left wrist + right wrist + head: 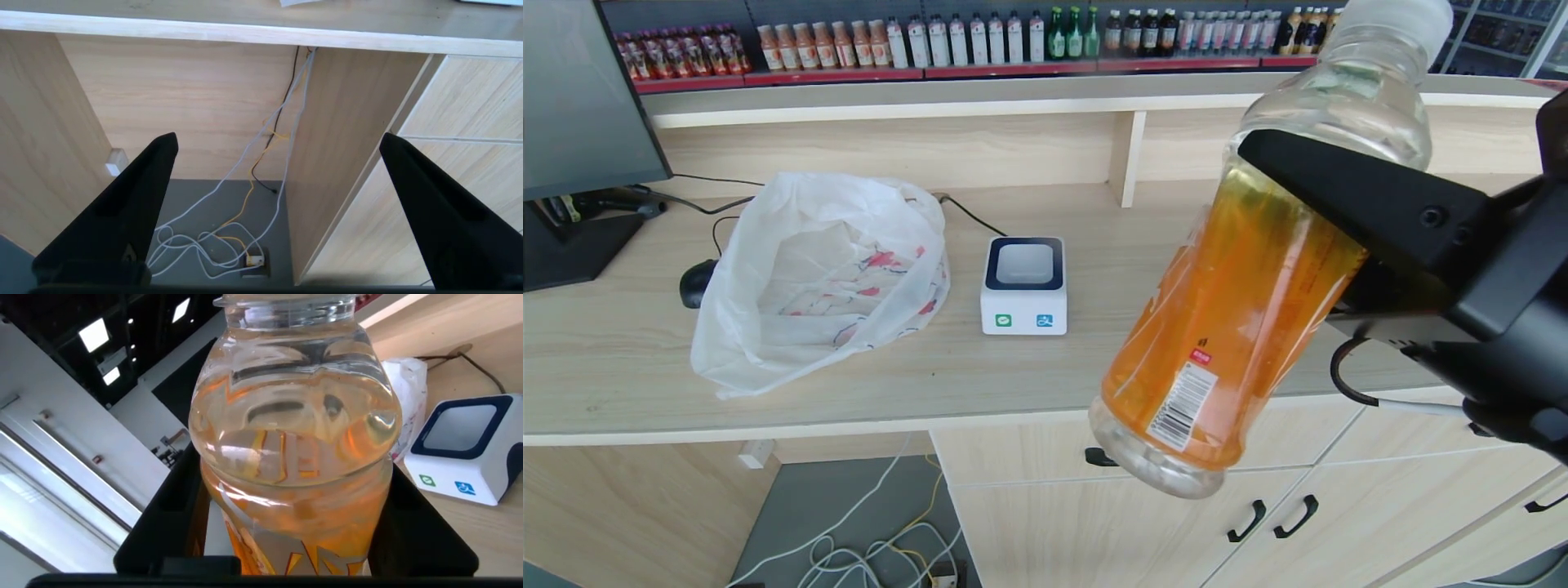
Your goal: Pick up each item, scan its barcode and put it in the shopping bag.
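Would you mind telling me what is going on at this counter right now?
The robot's right gripper holds a clear plastic bottle of orange drink, tilted with its cap end up, in the air to the right of the small white barcode scanner on the pale wooden counter. The barcode label near the bottle's base faces the head camera. The white plastic shopping bag sits left of the scanner. The left gripper is open and empty, raised in front of the counter.
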Robot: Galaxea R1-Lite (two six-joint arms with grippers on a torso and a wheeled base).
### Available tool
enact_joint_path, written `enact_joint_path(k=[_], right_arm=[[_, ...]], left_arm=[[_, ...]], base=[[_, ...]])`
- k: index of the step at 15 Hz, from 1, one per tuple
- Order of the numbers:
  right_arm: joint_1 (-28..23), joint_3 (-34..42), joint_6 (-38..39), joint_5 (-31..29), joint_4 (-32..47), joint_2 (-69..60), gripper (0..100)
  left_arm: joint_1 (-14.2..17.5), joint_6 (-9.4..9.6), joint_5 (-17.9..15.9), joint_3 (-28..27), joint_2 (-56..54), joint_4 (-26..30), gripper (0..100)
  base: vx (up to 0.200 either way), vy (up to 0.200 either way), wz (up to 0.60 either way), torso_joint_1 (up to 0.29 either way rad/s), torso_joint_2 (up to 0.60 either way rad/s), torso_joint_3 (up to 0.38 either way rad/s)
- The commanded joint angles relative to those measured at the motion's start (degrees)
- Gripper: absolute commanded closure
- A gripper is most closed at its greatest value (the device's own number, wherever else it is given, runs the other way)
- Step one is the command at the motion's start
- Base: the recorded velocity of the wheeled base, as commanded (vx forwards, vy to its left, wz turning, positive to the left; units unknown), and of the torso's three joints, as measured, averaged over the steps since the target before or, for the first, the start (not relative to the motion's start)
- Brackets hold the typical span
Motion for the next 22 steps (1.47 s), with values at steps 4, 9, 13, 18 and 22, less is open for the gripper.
enact_joint_path(k=[4,9,13,18,22], right_arm=[[0.0,-0.8,-3.1,0.1,0.2,-0.5,100],[-0.6,-0.1,-10.1,-1.2,9.2,-5.8,100],[-0.9,-0.8,-20.0,-8.4,14.2,-9.8,100],[-0.9,2.6,-33.7,-19.3,14.1,-12.0,100],[-0.9,3.6,-41.3,-26.5,13.4,-13.8,100]], left_arm=[[0.0,-0.02,0.0,0.0,0.0,0.0,0],[0.0,-0.02,0.0,0.0,0.0,0.0,0],[0.0,-0.02,0.0,0.0,0.0,0.0,0],[0.0,-0.02,0.0,0.0,0.0,0.0,0],[0.0,-0.02,0.0,0.0,0.0,0.0,0]], base=[[0.0,0.0,0.0,0.0,0.0,0.0],[0.0,0.0,0.0,0.0,0.0,0.0],[0.0,0.0,0.0,0.0,0.0,0.0],[0.0,0.0,0.0,0.0,0.0,0.0],[0.0,0.0,0.0,0.0,0.0,0.0]])
